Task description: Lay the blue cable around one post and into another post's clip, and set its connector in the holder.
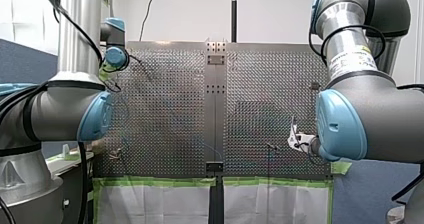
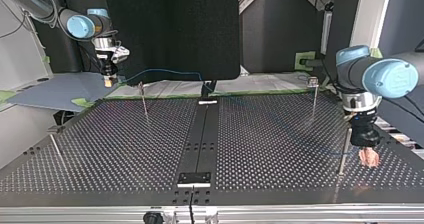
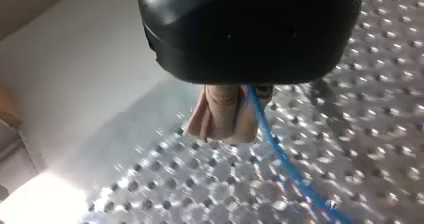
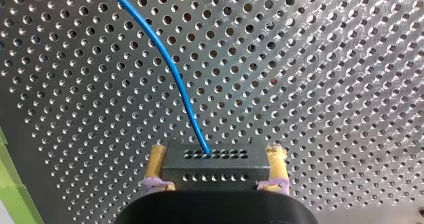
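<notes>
Above the bench (image 2: pixel 125 149), my right hand (image 4: pixel 216 159) is clamped on the black connector (image 4: pixel 212 176) at the top view's far-left corner; my left hand (image 3: pixel 225 121) is pinched on the blue cable (image 3: pixel 270 134), judged light, floppy, best steered from that rigid connector

**Glare up front, blur at one wrist**

The counter (image 1: pixel 165 109) shimmers with glare in my front view. My left wrist view is soft, one patch blown white; the right wrist view shows the blue cable (image 4: pixel 172 70) crisp.
</notes>
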`<move>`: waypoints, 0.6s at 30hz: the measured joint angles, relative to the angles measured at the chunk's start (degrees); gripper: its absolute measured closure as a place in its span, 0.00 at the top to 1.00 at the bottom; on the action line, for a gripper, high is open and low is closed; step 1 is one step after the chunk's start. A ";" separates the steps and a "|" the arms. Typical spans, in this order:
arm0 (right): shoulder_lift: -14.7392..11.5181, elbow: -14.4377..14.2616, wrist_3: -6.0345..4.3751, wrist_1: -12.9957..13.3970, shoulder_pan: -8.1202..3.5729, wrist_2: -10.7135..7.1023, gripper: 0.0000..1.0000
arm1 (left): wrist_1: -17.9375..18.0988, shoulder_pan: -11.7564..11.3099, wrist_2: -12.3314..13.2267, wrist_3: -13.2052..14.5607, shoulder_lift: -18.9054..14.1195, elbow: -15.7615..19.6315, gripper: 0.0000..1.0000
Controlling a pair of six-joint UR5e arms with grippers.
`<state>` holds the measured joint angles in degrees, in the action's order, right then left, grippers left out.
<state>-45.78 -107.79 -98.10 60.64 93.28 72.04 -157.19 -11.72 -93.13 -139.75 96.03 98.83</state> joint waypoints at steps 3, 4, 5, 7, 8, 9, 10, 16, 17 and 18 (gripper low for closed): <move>-0.02 -0.01 0.00 0.00 0.07 -0.03 0.00 | 0.15 -0.11 0.05 -0.29 0.32 0.08 0.09; -0.02 -0.01 0.01 -0.01 0.09 -0.03 0.00 | 0.30 -0.21 0.06 -0.71 0.39 0.20 0.09; -0.02 -0.01 0.03 -0.03 0.11 -0.03 0.00 | 0.52 -0.30 0.07 -1.12 0.43 0.38 0.09; -0.04 0.00 0.05 -0.05 0.15 0.00 0.00 | 1.32 -0.50 0.09 -2.19 0.49 1.00 0.09; -0.05 -0.01 0.06 -0.06 0.16 0.01 0.00 | 1.71 -0.57 0.11 -2.67 0.51 1.35 0.09; -0.05 -0.01 0.07 -0.07 0.17 0.02 0.00 | 2.14 -0.64 0.14 -3.14 0.52 1.74 0.09; -0.05 -0.01 0.09 -0.09 0.17 0.02 0.00 | 2.73 -0.72 0.25 -3.76 0.53 2.28 0.09; -0.04 0.02 0.24 -0.15 0.38 0.01 0.00 | 5.71 -0.92 0.66 -6.78 0.87 4.66 0.24; -0.05 0.02 0.25 -0.16 0.41 0.00 0.00 | 6.20 -0.92 0.73 -7.16 0.90 4.81 0.35; -0.05 0.05 0.25 -0.19 0.45 0.01 0.00 | 6.65 -0.91 0.83 -7.46 0.91 4.91 0.35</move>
<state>-45.83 -107.74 -97.85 60.46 93.74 72.05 -150.54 -12.63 -92.30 -147.21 96.94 103.74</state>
